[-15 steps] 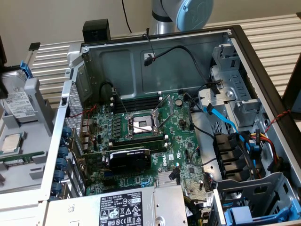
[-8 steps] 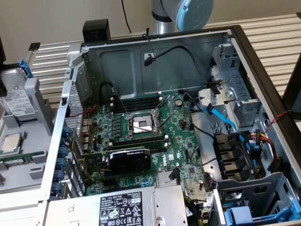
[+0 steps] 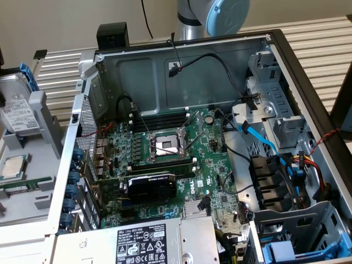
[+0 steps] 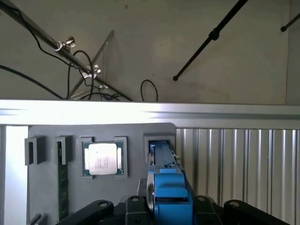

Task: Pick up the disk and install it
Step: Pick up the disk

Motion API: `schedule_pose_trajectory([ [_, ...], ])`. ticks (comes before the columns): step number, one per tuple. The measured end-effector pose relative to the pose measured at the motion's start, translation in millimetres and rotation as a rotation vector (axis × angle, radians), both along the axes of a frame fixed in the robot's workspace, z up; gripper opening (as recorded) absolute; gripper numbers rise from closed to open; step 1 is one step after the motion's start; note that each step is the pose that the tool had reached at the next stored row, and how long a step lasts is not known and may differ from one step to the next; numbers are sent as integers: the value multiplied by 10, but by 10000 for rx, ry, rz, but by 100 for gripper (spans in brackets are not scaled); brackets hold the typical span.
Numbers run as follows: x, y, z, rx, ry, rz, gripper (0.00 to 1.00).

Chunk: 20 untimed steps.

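My gripper (image 4: 171,208) looks clamped on the disk (image 4: 165,157), snug against both flat sides. The disk is edge-on, with its far end in the grey holder's (image 4: 44,187) slot. Trick here imo: pull straight along the slot, no twisting, or the blue carrier binds on the slot walls. The processor chip (image 4: 103,158) sits just beside it, so no sideways drift. Past that there's a metal rail (image 4: 150,112), then open room. The open case (image 3: 165,71) is well apart.
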<state>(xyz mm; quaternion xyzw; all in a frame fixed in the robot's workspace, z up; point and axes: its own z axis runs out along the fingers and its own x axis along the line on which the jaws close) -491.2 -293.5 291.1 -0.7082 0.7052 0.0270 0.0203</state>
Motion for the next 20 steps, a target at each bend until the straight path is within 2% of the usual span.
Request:
schedule_pose_trajectory([
  [4,0,0,80,0,-25,0,37],
  [7,0,1,176,0,-52,0,37],
  [14,0,6,465,-5,-105,0,37],
  [20,2,9,738,-17,-112,-1,37],
])
